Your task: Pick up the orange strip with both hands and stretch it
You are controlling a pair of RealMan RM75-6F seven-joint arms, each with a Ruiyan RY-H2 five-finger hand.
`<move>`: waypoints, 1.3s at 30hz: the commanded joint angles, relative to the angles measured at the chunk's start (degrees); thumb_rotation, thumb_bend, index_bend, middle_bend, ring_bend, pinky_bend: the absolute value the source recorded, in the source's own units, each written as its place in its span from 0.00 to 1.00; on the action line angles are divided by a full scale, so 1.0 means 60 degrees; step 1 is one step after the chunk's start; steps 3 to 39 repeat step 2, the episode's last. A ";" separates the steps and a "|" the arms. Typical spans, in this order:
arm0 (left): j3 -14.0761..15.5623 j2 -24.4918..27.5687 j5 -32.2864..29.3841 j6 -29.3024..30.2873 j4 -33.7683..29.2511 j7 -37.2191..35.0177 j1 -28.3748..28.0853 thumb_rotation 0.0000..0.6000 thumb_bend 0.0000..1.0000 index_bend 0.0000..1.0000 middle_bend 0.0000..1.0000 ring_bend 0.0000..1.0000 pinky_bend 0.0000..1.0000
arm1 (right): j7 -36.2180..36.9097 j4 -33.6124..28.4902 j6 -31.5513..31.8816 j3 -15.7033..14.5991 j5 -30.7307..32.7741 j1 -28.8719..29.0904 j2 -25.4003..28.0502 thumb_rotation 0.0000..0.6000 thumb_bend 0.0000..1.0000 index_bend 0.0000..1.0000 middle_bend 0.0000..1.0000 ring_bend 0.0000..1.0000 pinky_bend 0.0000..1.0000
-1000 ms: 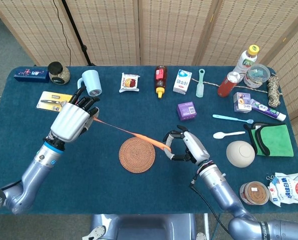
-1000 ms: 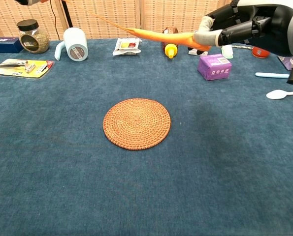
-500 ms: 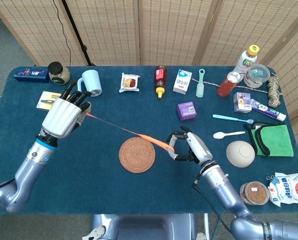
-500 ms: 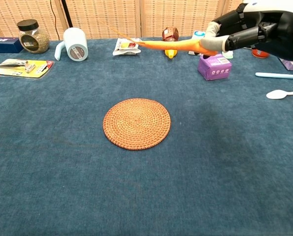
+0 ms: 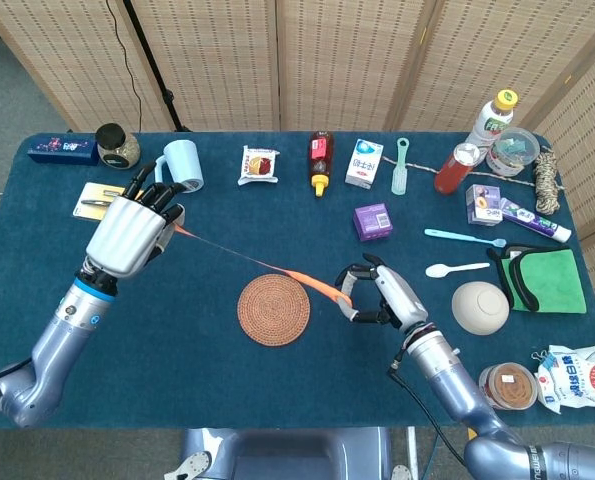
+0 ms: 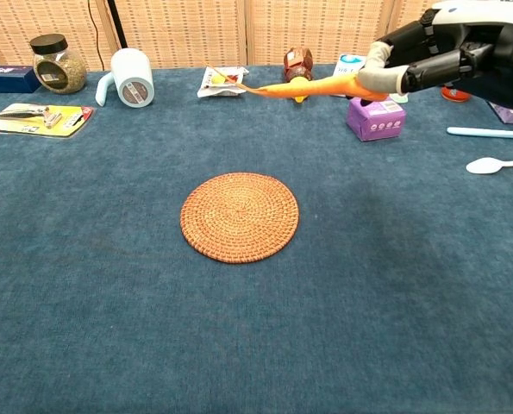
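Already taut above the counter, the orange strip was clenched by both the left robot hand and right robot hand; overstretching risked slippage

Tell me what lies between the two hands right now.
In the head view, only the orange strip spans from the left hand to the right hand, pulled taut above the table, passing just beyond the woven coaster.
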 commanded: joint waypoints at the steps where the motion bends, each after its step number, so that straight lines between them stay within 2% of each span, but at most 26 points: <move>1: 0.0002 0.0001 0.0003 0.0007 0.0001 0.0016 -0.0001 1.00 0.55 0.64 0.29 0.31 0.10 | 0.0005 0.0001 0.0000 -0.0007 -0.0012 -0.0005 -0.0004 1.00 0.51 0.71 0.41 0.36 0.04; 39: 0.0008 0.0000 0.0007 0.0011 -0.0001 0.0021 0.0001 1.00 0.55 0.64 0.29 0.31 0.10 | 0.0012 0.0001 -0.0005 -0.0010 -0.0014 -0.0008 -0.0005 1.00 0.51 0.71 0.41 0.36 0.04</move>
